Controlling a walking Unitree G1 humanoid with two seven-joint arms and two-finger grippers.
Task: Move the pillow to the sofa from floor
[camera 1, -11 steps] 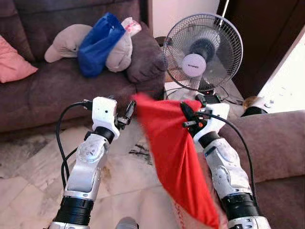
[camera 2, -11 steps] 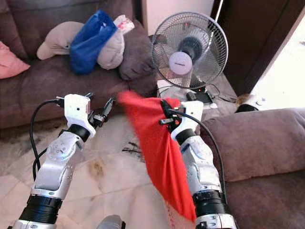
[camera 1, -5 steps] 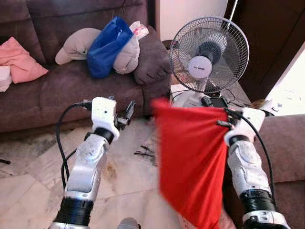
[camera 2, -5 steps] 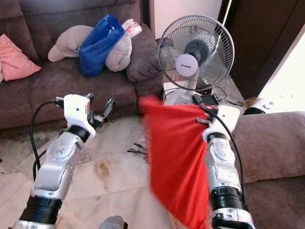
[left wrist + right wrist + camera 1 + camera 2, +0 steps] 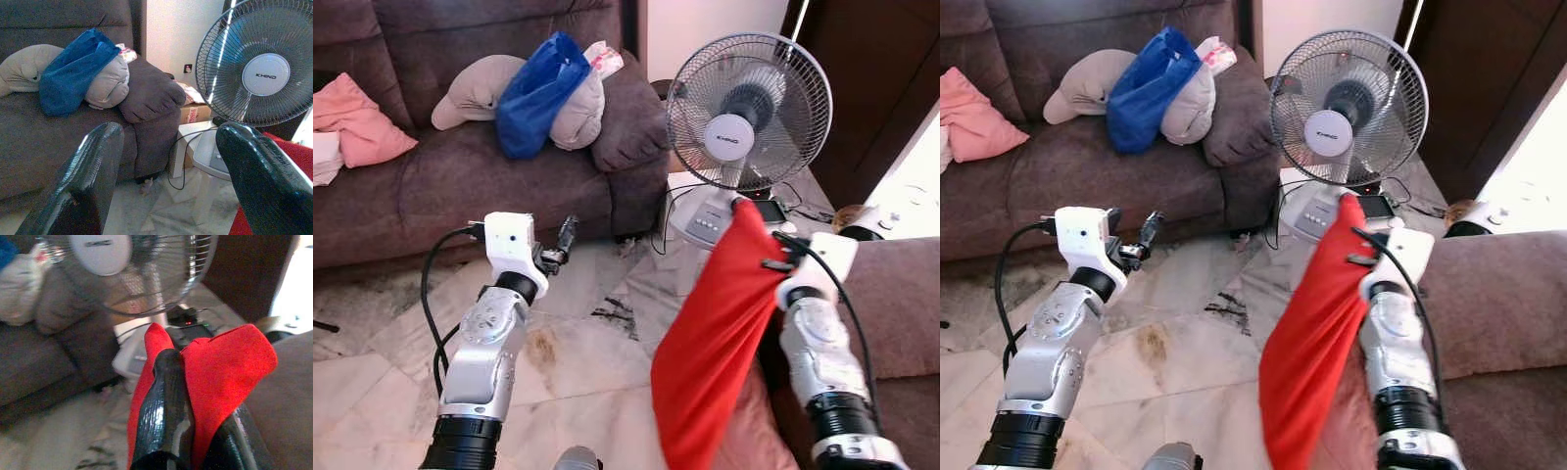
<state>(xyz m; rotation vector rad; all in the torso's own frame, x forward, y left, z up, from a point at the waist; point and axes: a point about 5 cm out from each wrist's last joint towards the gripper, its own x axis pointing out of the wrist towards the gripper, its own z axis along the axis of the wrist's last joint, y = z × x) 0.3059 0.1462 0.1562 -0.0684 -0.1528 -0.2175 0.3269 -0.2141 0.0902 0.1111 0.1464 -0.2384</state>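
Note:
The red pillow (image 5: 710,338) hangs limp in the air over the marble floor, in front of the fan. My right gripper (image 5: 796,254) is shut on its top corner; in the right wrist view red fabric (image 5: 220,362) is pinched between the black fingers (image 5: 164,396). My left gripper (image 5: 565,238) is raised to the left of the pillow, apart from it, open and with nothing in it; its fingers (image 5: 90,166) point at the brown sofa (image 5: 431,181) ahead.
On the sofa lie a blue bag (image 5: 538,90), grey cushions (image 5: 470,83) and a pink cushion (image 5: 362,122). A standing fan (image 5: 747,110) with cables stands beside the sofa's arm. A second brown sofa (image 5: 901,294) is at my right. Marble floor lies between.
The pillow, spread wide half a second ago, now hangs narrow and slanted from the right gripper. The left arm has shifted slightly left and lower. The camera has moved a little.

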